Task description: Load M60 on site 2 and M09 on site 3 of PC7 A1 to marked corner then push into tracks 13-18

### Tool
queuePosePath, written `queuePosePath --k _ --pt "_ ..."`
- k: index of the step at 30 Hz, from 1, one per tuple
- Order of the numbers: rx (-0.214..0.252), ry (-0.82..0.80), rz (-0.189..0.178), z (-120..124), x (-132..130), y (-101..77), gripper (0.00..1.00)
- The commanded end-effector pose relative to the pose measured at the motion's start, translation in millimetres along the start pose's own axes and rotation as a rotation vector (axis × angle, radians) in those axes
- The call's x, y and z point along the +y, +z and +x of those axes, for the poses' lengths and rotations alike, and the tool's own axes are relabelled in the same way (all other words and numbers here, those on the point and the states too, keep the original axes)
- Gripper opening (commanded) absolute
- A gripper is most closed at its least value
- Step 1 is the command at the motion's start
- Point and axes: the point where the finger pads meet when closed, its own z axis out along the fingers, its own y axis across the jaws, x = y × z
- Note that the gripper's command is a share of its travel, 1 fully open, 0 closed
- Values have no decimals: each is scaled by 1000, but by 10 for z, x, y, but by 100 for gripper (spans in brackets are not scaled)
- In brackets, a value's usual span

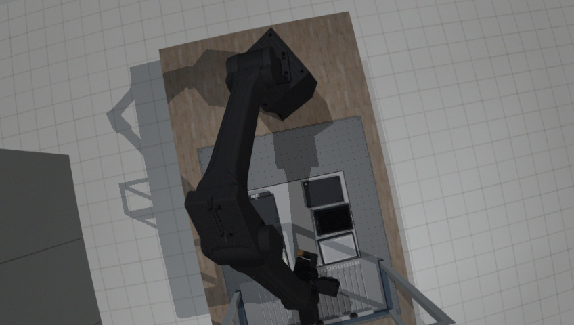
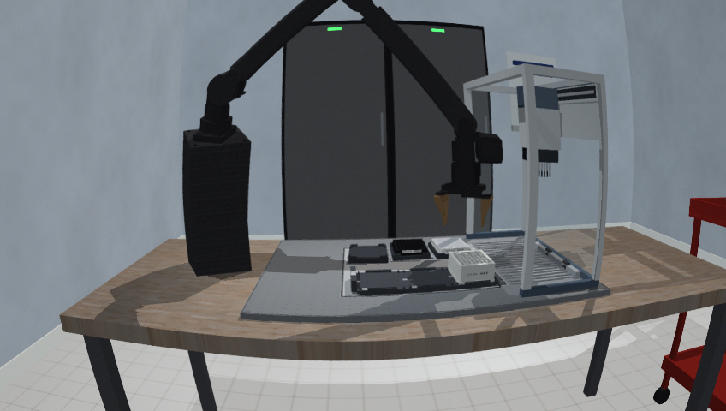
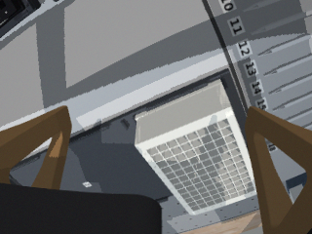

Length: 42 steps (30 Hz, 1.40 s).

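The white deep-well block M09 [image 2: 471,265] [image 3: 195,156] sits on the dark carrier PC7 [image 2: 407,280] at the end nearest the rails. My gripper [image 2: 463,205] [image 3: 158,116] is open and empty, well above the block and apart from it. The white 384-well plate M60 [image 2: 448,245] [image 1: 337,247] lies on nest S3. The black 96-well plate M06 [image 2: 408,247] [image 1: 332,219] lies on nest S2. Nest S1 [image 2: 366,253] [image 1: 323,191] is empty. In the top view my arm hides the block and most of the carrier [image 1: 263,209].
The ribbed loading rails [image 2: 518,258] [image 1: 346,290] lie just beyond the carrier, with track numbers [image 3: 244,46] along the apron edge. The instrument's white frame [image 2: 529,178] stands over the rails. A red cart [image 2: 703,305] stands at the right.
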Motion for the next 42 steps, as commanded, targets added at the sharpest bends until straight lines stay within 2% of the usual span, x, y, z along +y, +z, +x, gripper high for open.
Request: queuePosePath --k 1,3,5,6,9,20,22,23,24,25,27,29,30,31,39,42 --pt "-18 186 22 -356 26 -7 100" --pt "-24 255 28 -497 37 -34 100" --pt "-24 255 28 -497 37 -34 100" --pt "-2 278 -5 -479 268 55 100" --pt "-18 384 15 -723 197 -31 100" --pt "-24 751 10 -1393 549 -26 100" --pt "-24 751 10 -1393 549 -26 100" --pt "6 775 -8 -1358 746 59 100" --pt "-24 818 10 -1513 613 -25 100" --pt "-25 851 9 -1528 621 -25 100" --pt "3 942 -3 -1303 624 89 100" --pt "4 1008 -3 -1297 632 88 100" --pt "-13 1047 5 -1313 563 -10 100" --pt "-16 1081 5 -1316 553 -27 100" --pt "-16 1178 5 -1315 552 -27 100" --pt "-16 1278 4 -1315 552 -27 100"
